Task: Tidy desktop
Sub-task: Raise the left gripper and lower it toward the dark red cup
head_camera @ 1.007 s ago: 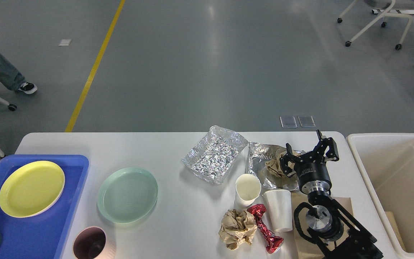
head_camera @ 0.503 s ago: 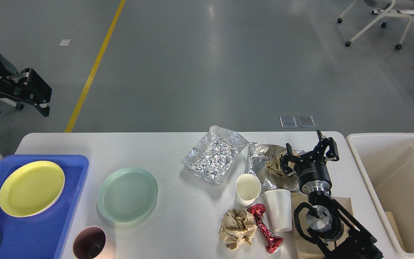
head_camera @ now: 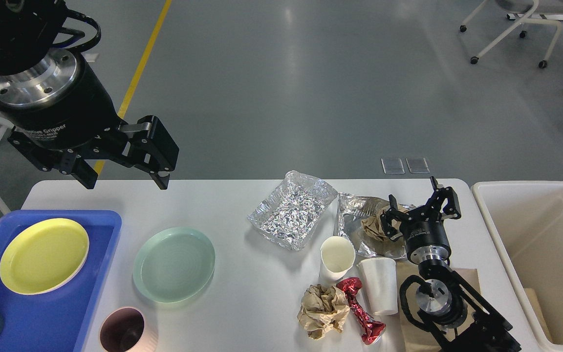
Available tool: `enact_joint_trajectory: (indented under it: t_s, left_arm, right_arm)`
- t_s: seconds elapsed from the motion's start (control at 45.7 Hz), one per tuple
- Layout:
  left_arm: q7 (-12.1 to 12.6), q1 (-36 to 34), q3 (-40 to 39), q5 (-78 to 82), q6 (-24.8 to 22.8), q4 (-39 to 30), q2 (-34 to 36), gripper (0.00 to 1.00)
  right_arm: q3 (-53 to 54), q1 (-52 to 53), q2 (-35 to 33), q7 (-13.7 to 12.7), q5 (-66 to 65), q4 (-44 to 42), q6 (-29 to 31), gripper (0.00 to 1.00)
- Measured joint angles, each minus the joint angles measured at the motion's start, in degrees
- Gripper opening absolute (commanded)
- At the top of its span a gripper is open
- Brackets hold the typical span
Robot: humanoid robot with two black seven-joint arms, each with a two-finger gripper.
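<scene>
The desktop (head_camera: 223, 205) is a wide white table strewn with dishes and rubbish. My left gripper (head_camera: 125, 177) hangs open and empty above the table's far left edge, behind a green plate (head_camera: 174, 264). My right gripper (head_camera: 416, 199) stands open at the right, just beside a crumpled brown paper ball (head_camera: 373, 227) lying on a flat foil sheet (head_camera: 355, 215); nothing is between its fingers. A foil tray (head_camera: 292, 209) lies mid-table. In front of it are an upright paper cup (head_camera: 336, 256), a second white cup (head_camera: 380, 286), a red wrapper (head_camera: 362, 310) and another crumpled paper (head_camera: 323, 305).
A blue tray (head_camera: 100, 274) at the left holds a yellow plate (head_camera: 43, 255). A dark-lined cup (head_camera: 122, 330) stands at the front edge. A cream bin (head_camera: 496, 230) sits off the table's right end. Brown paper (head_camera: 469, 278) lies under my right arm.
My left arm has swung in from the left edge, rightward and closer, its open gripper now over the table's far left edge. The right arm and the objects have not moved.
</scene>
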Motion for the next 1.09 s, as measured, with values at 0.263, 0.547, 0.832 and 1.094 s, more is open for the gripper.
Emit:
enact_joint_trajectory:
  t_s: [0.263, 0.547, 0.832, 1.094]
  left_arm:
    - [-0.30, 0.79, -0.22, -0.68, 0.00, 0.24, -0.13, 0.96]
    - [-0.15, 4.97, -0.05, -0.07, 0.00, 0.74, 2.46, 0.96]
    - [0.81, 13.41, -0.36, 1.65, 1.54, 0.80, 8.04, 0.96]
    - [1.29, 26.64, -2.96, 7.58, 11.46, 0.82, 12.87, 0.96]
  right_arm:
    - [0.00, 0.03, 0.00, 0.00, 0.05, 0.00, 0.00, 1.00]
    - [0.00, 0.04, 0.00, 0.00, 0.05, 0.00, 0.01, 1.00]
    - [0.00, 0.01, 0.00, 0.00, 0.02, 0.00, 0.01, 1.00]
    - [0.00, 0.00, 0.00, 0.03, 0.02, 0.00, 0.01, 1.00]
